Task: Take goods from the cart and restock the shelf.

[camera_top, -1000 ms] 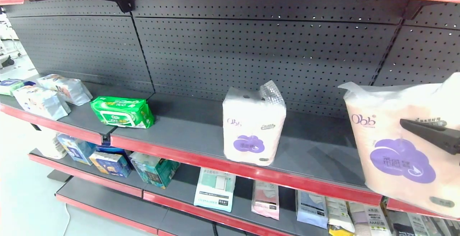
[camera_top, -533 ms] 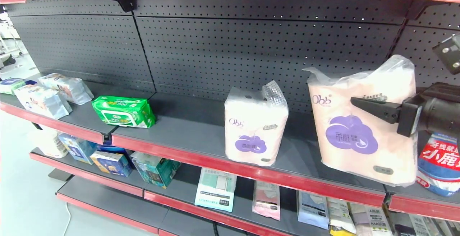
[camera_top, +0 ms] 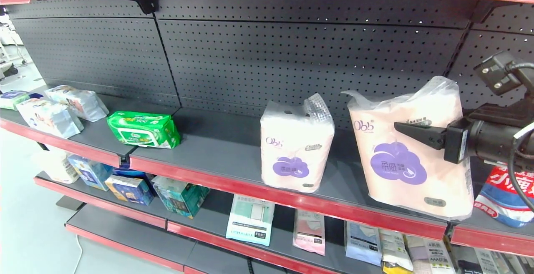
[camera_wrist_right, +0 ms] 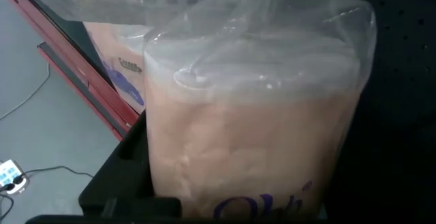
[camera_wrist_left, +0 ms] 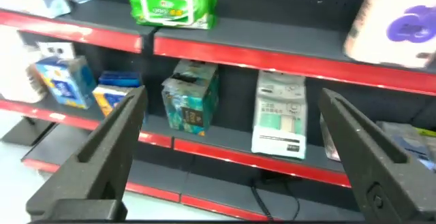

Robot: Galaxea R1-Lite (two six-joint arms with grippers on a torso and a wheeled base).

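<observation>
A large pink pack of paper rolls [camera_top: 411, 153] with a purple mark stands tilted on the right of the middle shelf board [camera_top: 217, 153], its base near the red front edge. My right gripper [camera_top: 417, 133] is shut on it, with one black finger [camera_top: 417, 134] across its front. Seen from the right wrist, the pack [camera_wrist_right: 252, 129] sits between the jaws. A smaller matching pack [camera_top: 295, 144] stands upright just to its left, a small gap apart. My left gripper [camera_wrist_left: 231, 149] is open and holds nothing, down in front of the lower shelves.
A green wipes pack [camera_top: 142, 130] and silvery bags [camera_top: 50, 117] lie further left on the shelf. A red and blue bag [camera_top: 505, 194] sits right of the held pack. Boxes and packets [camera_top: 250, 219] fill the lower shelf. A black pegboard backs the shelf.
My right arm has carried the large pack leftward and back from the lower right front onto the shelf, ending close beside the smaller pack. Nothing else on the shelf has moved.
</observation>
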